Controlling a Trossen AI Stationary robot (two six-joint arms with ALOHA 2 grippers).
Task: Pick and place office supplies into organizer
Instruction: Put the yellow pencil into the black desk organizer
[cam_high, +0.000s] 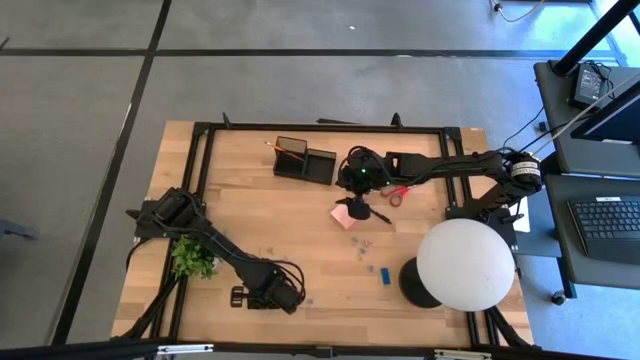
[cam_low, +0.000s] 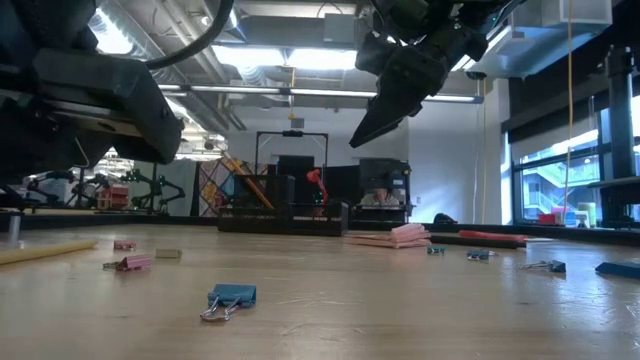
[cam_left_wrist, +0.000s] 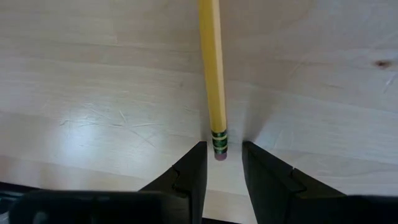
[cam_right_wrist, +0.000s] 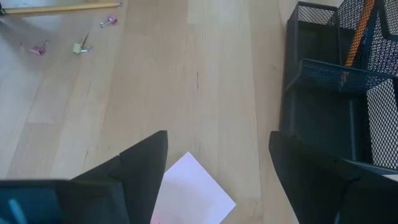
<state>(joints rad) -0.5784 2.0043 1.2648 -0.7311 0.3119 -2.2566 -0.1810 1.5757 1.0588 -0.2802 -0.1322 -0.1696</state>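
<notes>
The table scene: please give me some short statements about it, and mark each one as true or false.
1. A yellow pencil lies on the table with its eraser end between the fingers of the left gripper. True.
2. The right gripper is shut on the pink sticky-note pad. False: its jaws stand open above the pad and hold nothing.
3. The organizer already has a pencil standing in its taller cup. True.
4. The red-handled scissors are inside the organizer. False: they lie on the table, beside the right arm.
5. A blue binder clip lies on the table. True.
</notes>
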